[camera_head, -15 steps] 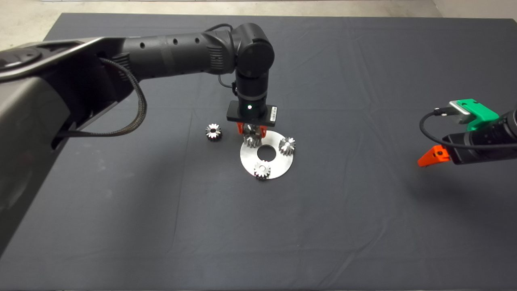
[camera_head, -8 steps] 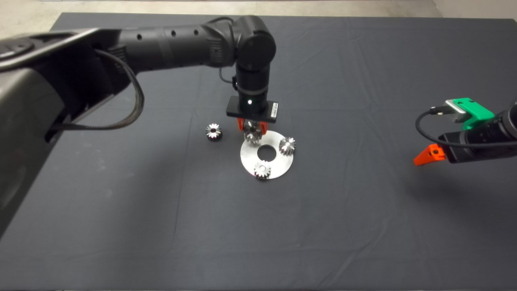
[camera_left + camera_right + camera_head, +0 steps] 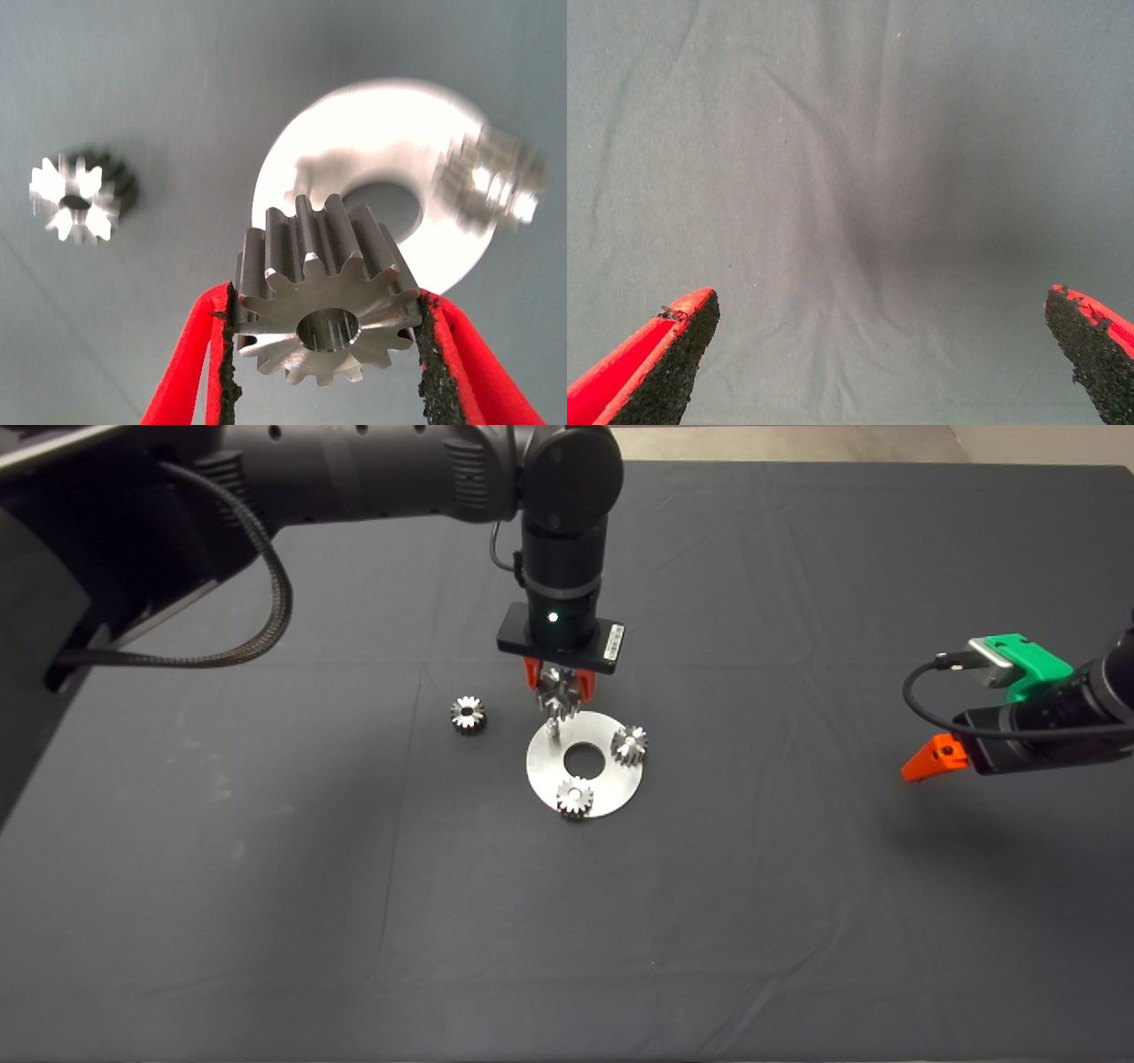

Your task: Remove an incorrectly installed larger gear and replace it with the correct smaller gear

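The counter (image 3: 797,921), covered by a dark mat, carries a round steel plate (image 3: 611,779) with a central hole, and that plate serves as the landmark here. The left end effector (image 3: 558,682) hangs directly above the plate's far-left rim, its red fingers (image 3: 199,354) clamped on the toothed flanks of the larger gear (image 3: 323,297). That gear is lifted clear, and a bare pin (image 3: 553,729) stands exposed on the plate below it. The right end effector (image 3: 926,764) waits well apart from the plate, off to its right, fingers (image 3: 664,363) spread wide over bare mat.

Removal appears done: the wrong gear is off its pin. What is left, judging by the layout, is to set it down and fit the smaller gear (image 3: 468,714), which lies on the mat just left of the plate. Two other small gears (image 3: 630,744) sit on the plate's right and near rims.

The held gear's bore axis runs roughly vertical, one flat face towards the wrist camera. The smaller gear likewise rests bore upward.
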